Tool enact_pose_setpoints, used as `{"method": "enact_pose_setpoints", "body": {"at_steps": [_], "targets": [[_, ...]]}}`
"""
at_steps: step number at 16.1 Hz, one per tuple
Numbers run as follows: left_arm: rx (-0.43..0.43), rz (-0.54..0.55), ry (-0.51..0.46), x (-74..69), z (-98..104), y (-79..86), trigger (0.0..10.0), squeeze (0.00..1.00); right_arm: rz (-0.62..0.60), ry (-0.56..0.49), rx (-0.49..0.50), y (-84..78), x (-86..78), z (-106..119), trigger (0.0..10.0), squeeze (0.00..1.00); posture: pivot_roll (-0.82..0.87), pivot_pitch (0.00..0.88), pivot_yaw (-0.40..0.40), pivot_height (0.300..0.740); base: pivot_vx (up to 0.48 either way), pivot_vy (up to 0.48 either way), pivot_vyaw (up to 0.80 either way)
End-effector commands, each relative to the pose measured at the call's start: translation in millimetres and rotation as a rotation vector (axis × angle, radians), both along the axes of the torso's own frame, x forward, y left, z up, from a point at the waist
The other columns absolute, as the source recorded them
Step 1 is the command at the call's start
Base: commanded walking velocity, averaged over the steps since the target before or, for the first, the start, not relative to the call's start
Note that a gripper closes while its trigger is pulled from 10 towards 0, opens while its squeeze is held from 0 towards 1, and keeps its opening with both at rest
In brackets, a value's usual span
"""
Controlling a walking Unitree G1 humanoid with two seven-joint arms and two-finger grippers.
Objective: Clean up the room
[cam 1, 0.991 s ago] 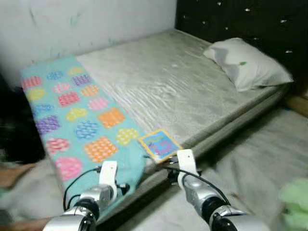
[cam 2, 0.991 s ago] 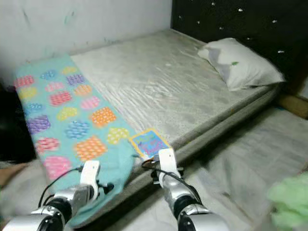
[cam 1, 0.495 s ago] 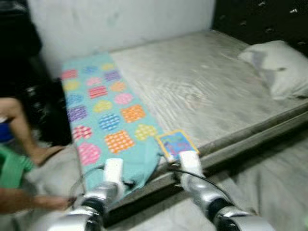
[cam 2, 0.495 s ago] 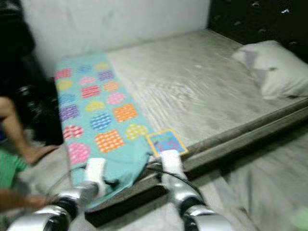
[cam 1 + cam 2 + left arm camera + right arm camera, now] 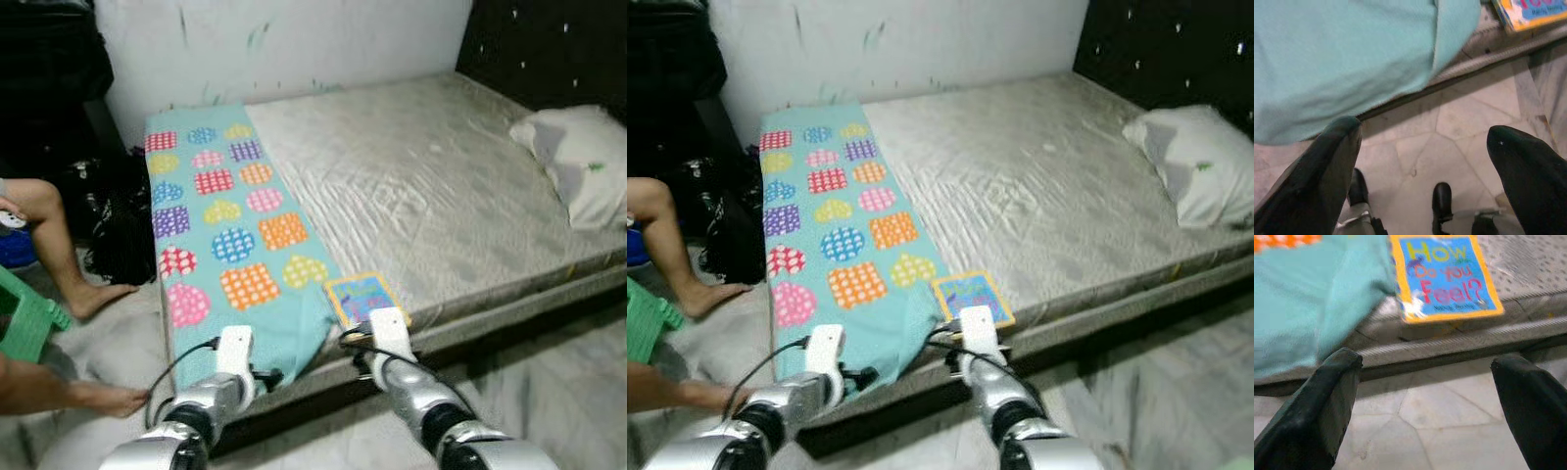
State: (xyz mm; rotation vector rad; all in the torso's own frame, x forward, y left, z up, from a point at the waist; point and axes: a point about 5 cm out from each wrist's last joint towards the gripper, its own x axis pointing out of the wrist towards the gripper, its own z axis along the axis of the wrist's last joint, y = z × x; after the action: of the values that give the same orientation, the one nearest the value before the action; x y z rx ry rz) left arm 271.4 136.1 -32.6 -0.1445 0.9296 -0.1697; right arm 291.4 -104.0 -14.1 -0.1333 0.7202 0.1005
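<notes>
A picture book [image 5: 364,297] with a yellow border and blue cover, titled "How Do You Feel?" [image 5: 1444,276], lies at the near edge of the grey mattress [image 5: 411,186]. Beside it a teal blanket [image 5: 230,235] with coloured patches runs along the bed's foot and hangs over the edge. My right gripper [image 5: 1427,362] is open, low before the bed edge, just short of the book. Open too, my left gripper [image 5: 1422,134] hovers over the floor tiles below the blanket's hanging hem [image 5: 1342,58]. Both wrists [image 5: 235,351] sit close in front of the bed.
A white pillow [image 5: 583,162] lies at the head of the bed on the right. To the left a person sits, with bare legs [image 5: 54,235] and both feet on the floor, beside a green stool [image 5: 24,318] and black bags [image 5: 113,225]. Grey marble tiles cover the floor on the right.
The camera has swung left, so the bed shifted right in view and the person and green stool came in. Both arms have turned a little before the bed edge.
</notes>
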Motion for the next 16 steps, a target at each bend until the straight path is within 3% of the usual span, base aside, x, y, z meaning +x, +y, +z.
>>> {"method": "enact_pose_setpoints", "body": {"at_steps": [1,6,12,16], "targets": [[-0.001,-0.01,-0.017,4.6,3.9,-1.3,10.0,0.0,0.007,-0.009,0.001,1.7,2.1,2.2,10.0,0.0,-0.17,0.0,0.006,0.74,0.401,0.0,0.0],[0.004,-0.012,-0.021,5.7,4.7,-1.2,10.0,0.0,0.012,-0.012,-0.006,1.6,3.0,3.1,10.0,0.0,-0.17,0.0,0.006,0.74,0.406,0.0,0.0],[0.029,-0.019,-0.014,5.0,4.0,-0.2,10.0,0.0,0.017,-0.017,-0.009,2.0,3.9,4.0,10.0,0.0,-0.17,0.0,0.006,0.74,0.0,0.0,0.0],[0.033,-0.021,-0.018,5.6,4.4,-0.4,10.0,0.0,0.029,-0.024,-0.012,2.6,4.5,4.6,10.0,0.0,-0.17,0.0,0.006,0.74,0.0,0.0,0.68]]}}
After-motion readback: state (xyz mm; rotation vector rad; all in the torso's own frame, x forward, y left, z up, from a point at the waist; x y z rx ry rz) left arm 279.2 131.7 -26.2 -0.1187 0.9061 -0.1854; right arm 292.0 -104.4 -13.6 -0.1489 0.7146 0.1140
